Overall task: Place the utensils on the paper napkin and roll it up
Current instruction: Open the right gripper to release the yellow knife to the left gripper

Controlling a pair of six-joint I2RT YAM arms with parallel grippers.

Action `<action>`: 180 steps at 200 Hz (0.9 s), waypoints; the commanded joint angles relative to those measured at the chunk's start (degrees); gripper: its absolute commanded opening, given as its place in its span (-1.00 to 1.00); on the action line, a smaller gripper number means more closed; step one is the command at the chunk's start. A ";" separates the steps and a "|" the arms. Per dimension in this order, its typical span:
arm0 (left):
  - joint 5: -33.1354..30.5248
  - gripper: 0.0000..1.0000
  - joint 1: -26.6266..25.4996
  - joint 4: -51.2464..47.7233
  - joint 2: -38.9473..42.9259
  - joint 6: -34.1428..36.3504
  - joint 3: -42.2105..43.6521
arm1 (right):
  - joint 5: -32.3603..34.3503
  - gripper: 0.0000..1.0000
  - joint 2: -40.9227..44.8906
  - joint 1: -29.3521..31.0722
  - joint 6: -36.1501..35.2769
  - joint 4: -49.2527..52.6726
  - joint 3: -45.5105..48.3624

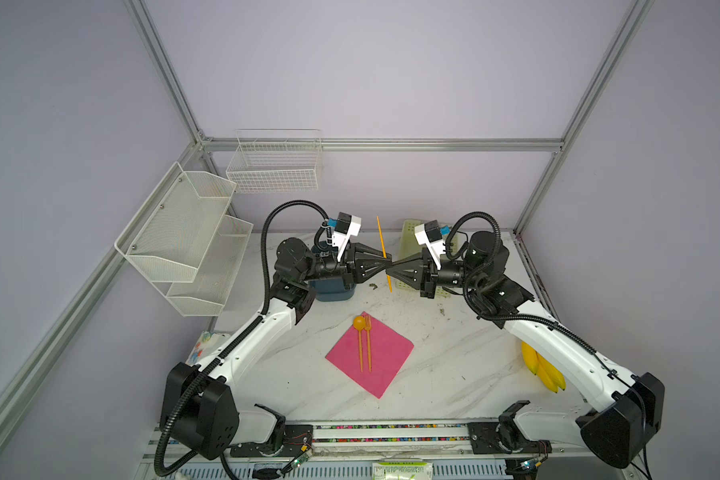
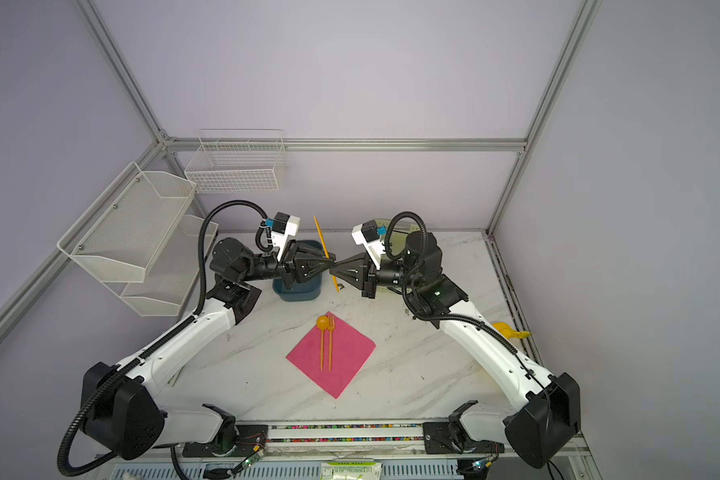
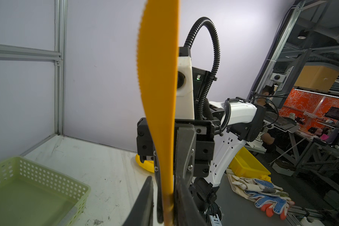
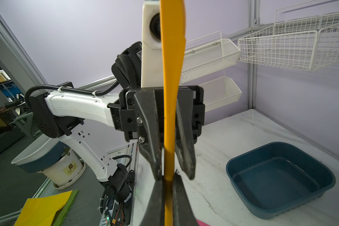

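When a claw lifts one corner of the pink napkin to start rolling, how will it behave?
Probably floppy: the napkin lies thin and flat on the tabletop. Likely light, so it may slide on that smooth surface. The spoon and fork resting on it might anchor it somewhat.

- We saw white shells, dotted with small holes, on the long links of the left arm [image 1: 258,340] and right arm [image 1: 566,353], with black joints between.
- Bulky black base housings [image 1: 200,415] sat at seven and five o'clock in both top views.
- Black ribbed conduit [image 1: 265,266] ran along each arm.
- A white camera block [image 1: 348,228] with a blue plug [image 1: 332,222] topped each wrist.
- The left gripper [image 4: 173,176] had dark grey tapering fingers [image 4: 148,127], silver screws [image 4: 142,139] and a black body.
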State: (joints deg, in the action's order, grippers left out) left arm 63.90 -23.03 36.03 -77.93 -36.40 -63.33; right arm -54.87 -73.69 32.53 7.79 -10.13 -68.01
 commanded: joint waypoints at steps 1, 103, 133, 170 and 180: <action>0.53 -0.63 -0.29 1.98 0.77 0.26 -4.96 | 0.20 -1.00 1.83 0.28 0.71 -3.41 0.60; -1.03 -0.98 -0.29 0.12 1.18 1.43 -5.38 | 1.16 -0.82 2.47 0.25 -0.67 -0.85 1.17; -5.26 -1.00 -0.26 -10.62 2.48 7.74 -6.54 | 2.64 -0.47 5.30 -1.31 -1.05 1.18 2.73; -17.40 -1.00 -0.51 -27.35 4.22 14.70 -7.42 | 5.59 -0.46 8.49 -7.01 -2.90 5.91 4.08; -21.63 -1.00 -1.06 -31.42 4.48 15.95 -7.49 | 7.51 -0.45 8.51 -8.44 -3.64 7.86 3.95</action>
State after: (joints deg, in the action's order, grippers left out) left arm 53.67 -23.40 17.34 -75.85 -26.81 -64.31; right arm -51.00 -66.59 26.87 6.44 -6.28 -64.31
